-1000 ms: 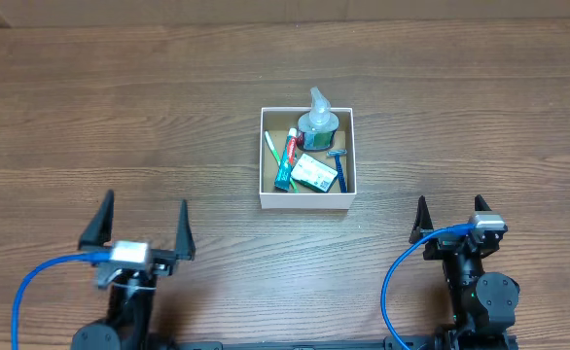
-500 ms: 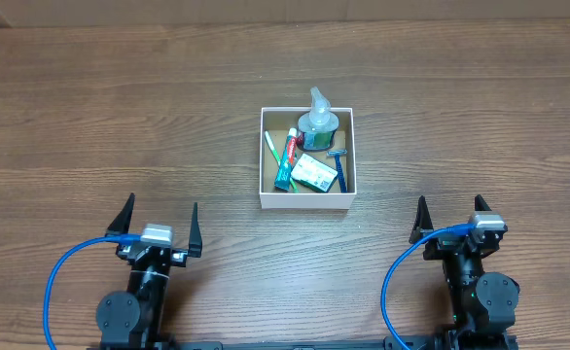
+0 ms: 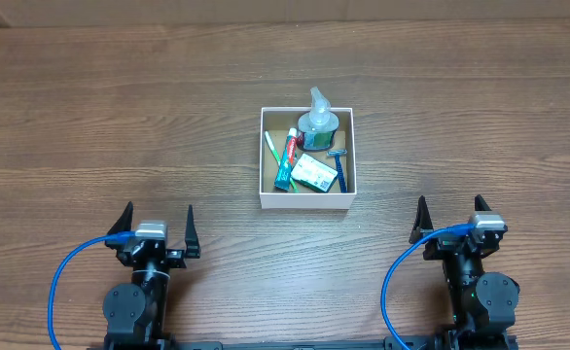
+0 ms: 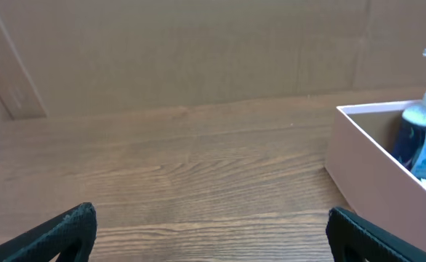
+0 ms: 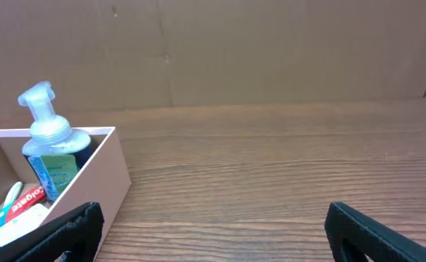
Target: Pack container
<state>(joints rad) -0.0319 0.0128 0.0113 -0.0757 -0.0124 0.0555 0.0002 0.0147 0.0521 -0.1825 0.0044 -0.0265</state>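
The container (image 3: 304, 202), a white-walled square box, sits at the table's middle. It holds a clear pump bottle (image 3: 317, 119), a red toothpaste tube (image 3: 288, 154), a green packet (image 3: 314, 172), a blue razor (image 3: 340, 169) and a pale toothbrush (image 3: 269, 146). My left gripper (image 3: 159, 214) is open and empty near the front edge, left of the box. My right gripper (image 3: 449, 210) is open and empty, front right of the box. The box wall shows in the left wrist view (image 4: 369, 171) and the right wrist view (image 5: 100, 178).
Bare wooden tabletop (image 3: 120, 117) surrounds the box. A brown cardboard wall (image 4: 198, 51) stands along the far edge. Blue cables (image 3: 61, 282) loop from both arm bases at the front.
My left arm has drawn back and shifted slightly right, settling low near the front edge with its jaws still open. The right arm and the box contents have not moved.
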